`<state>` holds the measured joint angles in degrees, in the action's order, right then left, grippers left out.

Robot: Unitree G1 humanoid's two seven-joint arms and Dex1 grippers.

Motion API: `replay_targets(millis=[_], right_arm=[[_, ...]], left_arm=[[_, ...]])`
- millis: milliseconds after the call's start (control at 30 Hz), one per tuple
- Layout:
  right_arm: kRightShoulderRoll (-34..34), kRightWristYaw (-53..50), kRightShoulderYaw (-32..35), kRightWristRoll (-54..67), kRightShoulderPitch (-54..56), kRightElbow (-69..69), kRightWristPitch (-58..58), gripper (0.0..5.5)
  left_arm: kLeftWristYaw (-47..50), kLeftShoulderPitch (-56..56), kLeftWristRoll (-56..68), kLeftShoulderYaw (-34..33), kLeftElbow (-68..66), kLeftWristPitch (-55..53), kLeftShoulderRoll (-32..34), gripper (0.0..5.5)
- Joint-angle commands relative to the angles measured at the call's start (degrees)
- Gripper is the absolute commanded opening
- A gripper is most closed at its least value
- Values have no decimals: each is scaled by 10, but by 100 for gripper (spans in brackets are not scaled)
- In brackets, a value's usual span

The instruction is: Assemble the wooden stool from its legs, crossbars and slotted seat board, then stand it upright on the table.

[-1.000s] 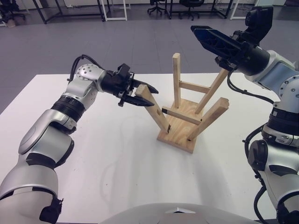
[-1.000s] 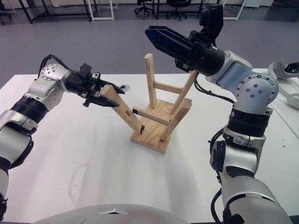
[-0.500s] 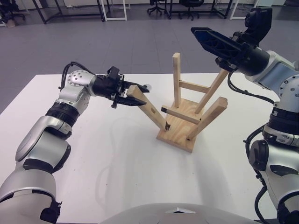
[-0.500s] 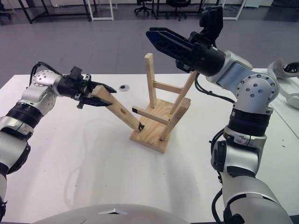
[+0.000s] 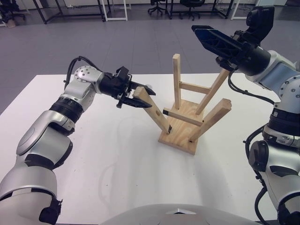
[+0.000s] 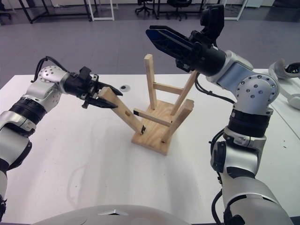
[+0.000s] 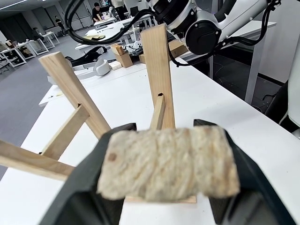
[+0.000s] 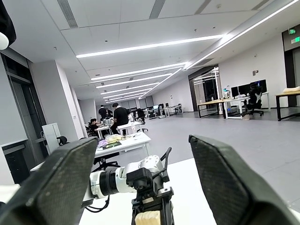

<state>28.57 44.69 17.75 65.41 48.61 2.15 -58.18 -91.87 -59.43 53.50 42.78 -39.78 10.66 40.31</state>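
Note:
The wooden stool lies upside down, its seat board [image 5: 180, 139] flat on the white table [image 5: 117, 178] and its legs pointing up. My left gripper [image 5: 137, 96] is shut on the top end of the front-left leg [image 5: 155, 112], which leans out to the left. The leg end [image 7: 168, 161] sits between the black fingers [image 7: 91, 192]. The lower crossbar [image 5: 183, 117] ends close to that leg; I cannot tell if it is seated. An upper crossbar [image 5: 194, 87] joins the two rear legs. My right gripper [image 5: 212, 40] hangs open above the rear right leg [image 5: 213, 91], touching nothing.
A small dark round item [image 6: 124, 87] lies on the table behind the left gripper. A white headset [image 6: 288, 70] rests on the neighbouring table to the right. Bare tabletop stretches in front of and to the left of the stool. Grey floor lies beyond the far edge.
My left gripper swung the held leg outward to the left, then brought it back a little to the right. The right arm has stayed where it was.

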Motion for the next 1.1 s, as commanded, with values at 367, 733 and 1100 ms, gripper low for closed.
replay_targets(millis=[367,733,1100], right_arm=[[21,49,-71,-70,-64,68,52,363],[46,57,-121,-168,-161,165,125,363],[53,38,-137,-226,-177,206,174,363]], left_arm=[[-6,-5,19,8,-6,-97,-9,203],[-6,3,-34,58,38,-11,-2,203],[-6,-25,-40,65,34,-124,-21,203]])
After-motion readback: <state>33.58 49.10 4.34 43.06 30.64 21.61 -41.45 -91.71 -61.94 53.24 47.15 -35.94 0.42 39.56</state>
